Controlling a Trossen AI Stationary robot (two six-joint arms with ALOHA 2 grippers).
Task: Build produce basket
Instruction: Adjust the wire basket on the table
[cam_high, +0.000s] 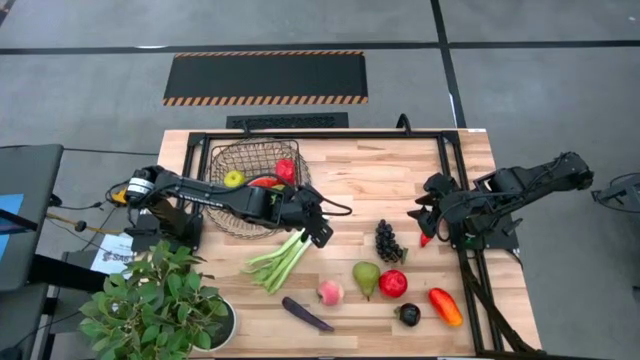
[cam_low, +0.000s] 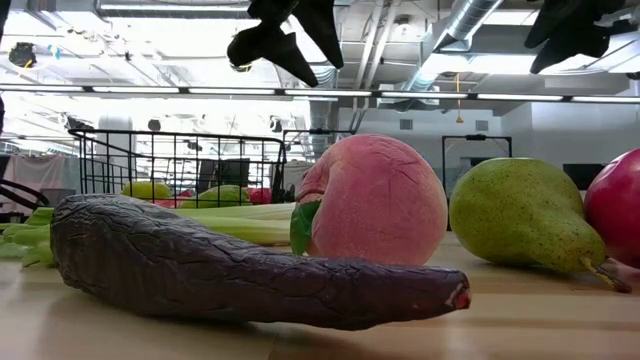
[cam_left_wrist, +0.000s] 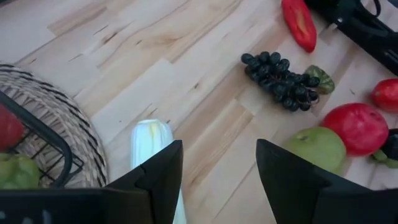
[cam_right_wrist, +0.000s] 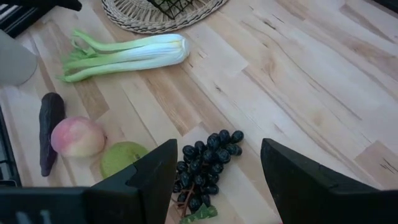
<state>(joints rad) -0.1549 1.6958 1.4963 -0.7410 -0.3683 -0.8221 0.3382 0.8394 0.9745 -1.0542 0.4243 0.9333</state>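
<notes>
The dark wire basket (cam_high: 250, 170) stands on a round wicker mat near the table's far left and holds a green fruit (cam_high: 233, 179) and red pieces (cam_high: 284, 170). My left gripper (cam_high: 318, 232) hovers open over the white end of the celery stalk (cam_left_wrist: 151, 135), which lies flat on the table (cam_high: 280, 258). My right gripper (cam_right_wrist: 219, 146) hangs open above the dark grapes (cam_right_wrist: 208, 155). A red chilli (cam_high: 427, 238) lies beside it. Peach (cam_high: 330, 292), pear (cam_high: 366, 278), red apple (cam_high: 393, 283), aubergine (cam_high: 305, 314) and orange pepper (cam_high: 445, 306) lie along the near edge.
A leafy potted plant (cam_high: 150, 305) fills the near left corner. A black frame (cam_high: 320, 135) runs along the table's far edge and another rail down its right side. A small dark fruit (cam_high: 408, 314) sits beside the pepper. Bare wood lies between basket and grapes.
</notes>
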